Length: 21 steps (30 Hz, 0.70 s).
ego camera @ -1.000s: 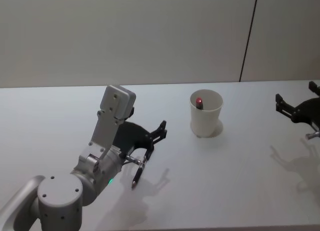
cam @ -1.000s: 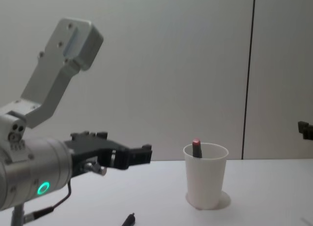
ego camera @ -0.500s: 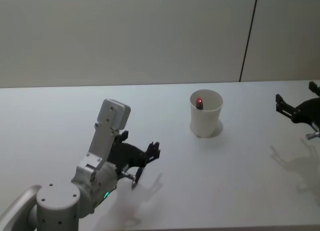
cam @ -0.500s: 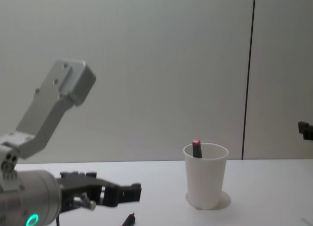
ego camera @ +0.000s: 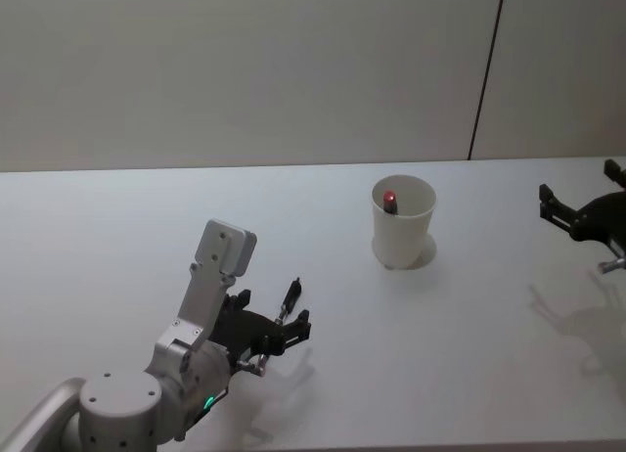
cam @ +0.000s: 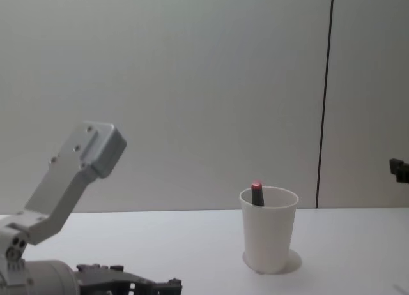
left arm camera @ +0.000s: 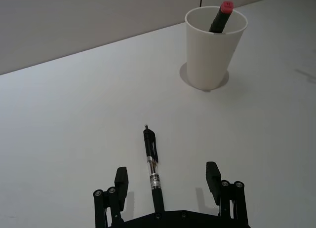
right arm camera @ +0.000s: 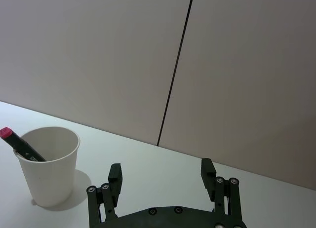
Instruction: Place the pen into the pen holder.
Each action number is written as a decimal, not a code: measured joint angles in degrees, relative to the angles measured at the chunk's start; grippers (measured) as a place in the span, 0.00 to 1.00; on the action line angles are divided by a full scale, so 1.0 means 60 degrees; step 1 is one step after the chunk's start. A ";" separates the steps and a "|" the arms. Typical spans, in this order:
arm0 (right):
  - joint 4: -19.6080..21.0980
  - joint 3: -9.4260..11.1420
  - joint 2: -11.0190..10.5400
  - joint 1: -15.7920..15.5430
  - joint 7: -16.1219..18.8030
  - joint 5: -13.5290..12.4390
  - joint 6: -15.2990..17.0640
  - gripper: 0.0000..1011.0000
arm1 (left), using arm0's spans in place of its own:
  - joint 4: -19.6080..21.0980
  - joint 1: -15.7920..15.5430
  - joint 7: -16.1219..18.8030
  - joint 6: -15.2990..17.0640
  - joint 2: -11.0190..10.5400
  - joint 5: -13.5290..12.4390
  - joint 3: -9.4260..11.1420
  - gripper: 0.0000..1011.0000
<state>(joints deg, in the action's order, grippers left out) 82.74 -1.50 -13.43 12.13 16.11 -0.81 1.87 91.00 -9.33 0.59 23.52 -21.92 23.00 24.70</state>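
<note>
Head view: the left gripper [ego camera: 279,327] sits low at the near left of the table [ego camera: 469,354]. The pen [ego camera: 290,297] pokes out between its fingers toward the far side. The cup [ego camera: 403,227] stands well apart, far and to the right, with bare table between and a red-capped marker [ego camera: 390,200] inside. The right gripper [ego camera: 572,212] hangs at the right edge.

Left wrist view: the fingers [left arm camera: 121,181] are spread wide. The pen [left arm camera: 152,169] lies flat between them, apparently untouched. It is black, with a clear barrel and a clip.

Right wrist view: the right gripper [right arm camera: 161,176] has its fingers apart, with the cup [right arm camera: 47,166] beyond.

Chest view: the left gripper [cam: 163,286] is at the near-left edge and the cup [cam: 270,231] stands upright.
</note>
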 joint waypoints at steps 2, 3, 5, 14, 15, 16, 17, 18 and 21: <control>0.0000 0.0000 -0.0001 0.0000 0.0000 0.0000 0.0000 0.99 | -0.0064 -0.0013 -0.0043 0.0016 0.0018 0.0000 0.0002 0.99; 0.0000 0.0000 -0.0001 0.0000 0.0000 0.0000 -0.0001 0.99 | -0.0131 -0.0031 -0.0086 0.0034 0.0036 0.0000 0.0006 0.99; 0.0000 0.0000 0.0000 0.0000 0.0001 0.0000 -0.0001 0.99 | -0.0240 -0.0062 -0.0161 0.0062 0.0067 -0.0011 0.0010 0.99; -0.0002 0.0000 -0.0001 0.0000 0.0000 -0.0001 -0.0001 0.99 | -0.0611 -0.0185 -0.0408 0.0103 0.0179 -0.0127 0.0020 0.99; -0.0002 0.0000 0.0000 0.0000 0.0000 0.0000 0.0000 0.99 | -0.0672 -0.0206 -0.0442 0.0104 0.0200 -0.0148 0.0023 0.99; -0.0002 0.0000 -0.0001 0.0001 0.0000 -0.0001 -0.0001 0.99 | -0.0672 -0.0206 -0.0442 0.0104 0.0200 -0.0148 0.0023 0.99; -0.0002 0.0000 0.0000 0.0000 0.0000 0.0000 -0.0001 0.99 | -0.0772 -0.0241 -0.0500 0.0104 0.0233 -0.0178 0.0025 0.99; -0.0002 0.0000 0.0000 0.0000 0.0000 0.0000 -0.0001 0.99 | -0.0794 -0.0248 -0.0513 0.0104 0.0239 -0.0186 0.0025 0.99; -0.0002 0.0000 -0.0001 0.0001 0.0000 -0.0001 -0.0001 0.99 | -0.0892 -0.0277 -0.0567 0.0100 0.0267 -0.0211 0.0026 0.99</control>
<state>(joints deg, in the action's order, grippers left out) 82.72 -1.50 -13.43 12.13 16.11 -0.82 1.87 85.65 -11.00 -2.81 24.12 -20.32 21.74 24.86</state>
